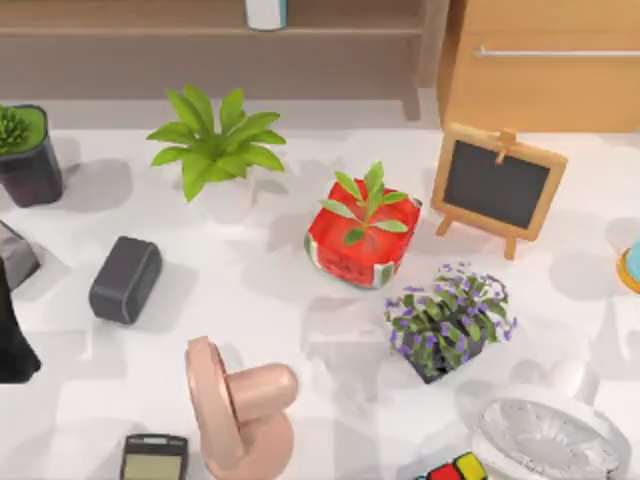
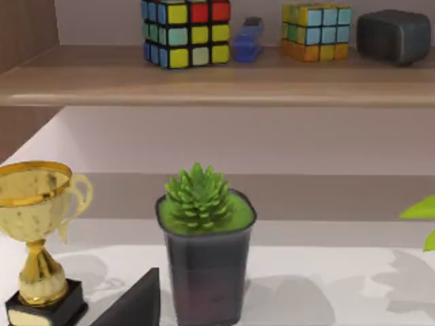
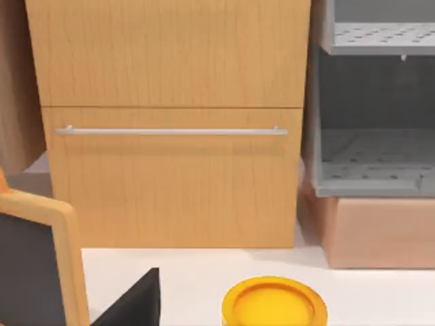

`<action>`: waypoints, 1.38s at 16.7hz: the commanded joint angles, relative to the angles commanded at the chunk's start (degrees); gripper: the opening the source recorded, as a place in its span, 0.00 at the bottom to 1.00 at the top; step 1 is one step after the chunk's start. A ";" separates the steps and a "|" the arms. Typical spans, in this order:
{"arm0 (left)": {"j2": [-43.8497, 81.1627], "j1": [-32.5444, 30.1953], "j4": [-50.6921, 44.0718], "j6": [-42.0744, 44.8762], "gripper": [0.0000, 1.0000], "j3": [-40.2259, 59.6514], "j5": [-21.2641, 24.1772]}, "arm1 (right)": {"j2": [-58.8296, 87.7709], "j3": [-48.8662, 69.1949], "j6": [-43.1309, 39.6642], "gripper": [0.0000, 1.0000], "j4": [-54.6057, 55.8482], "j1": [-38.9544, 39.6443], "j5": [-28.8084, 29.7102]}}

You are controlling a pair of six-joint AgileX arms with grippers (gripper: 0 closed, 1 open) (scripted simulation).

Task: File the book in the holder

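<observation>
Top view places the left arm [image 1: 10, 330] at the table's [image 1: 300, 300] 9 o'clock edge near a grey speaker [image 1: 125, 280], red plant pot [image 1: 350, 255] central; either gripper's opening and the book's location cannot be told.

White table [image 1: 300, 290] with soft mottled shadows across its surface. Behind its far edge, a long wooden shelf [image 2: 217, 78] runs along a pale wall. At the far right stands a light-wood cabinet [image 3: 173, 122] with a thin metal handle [image 3: 170, 131], adjoined by a grey perforated rack [image 3: 374, 156].
</observation>
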 joint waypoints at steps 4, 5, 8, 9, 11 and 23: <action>0.00 0.00 0.00 0.00 1.00 0.00 0.00 | 1.55 1.55 0.05 1.00 0.20 0.88 0.34; 0.00 0.00 0.00 0.00 1.00 0.00 0.00 | 3.16 3.09 0.08 1.00 0.40 1.75 0.72; 0.00 0.00 0.00 0.00 1.00 0.00 0.00 | 11.29 10.43 0.02 1.00 1.36 5.70 2.86; 0.00 0.00 0.00 0.00 1.00 0.00 0.00 | 15.05 13.67 -0.06 1.00 1.82 7.36 3.93; 0.00 0.00 0.00 0.00 1.00 0.00 0.00 | 23.79 21.02 -0.28 1.00 2.91 10.96 6.52; 0.00 0.00 0.00 0.00 1.00 0.00 0.00 | 94.70 77.76 -1.22 1.00 14.67 34.15 29.56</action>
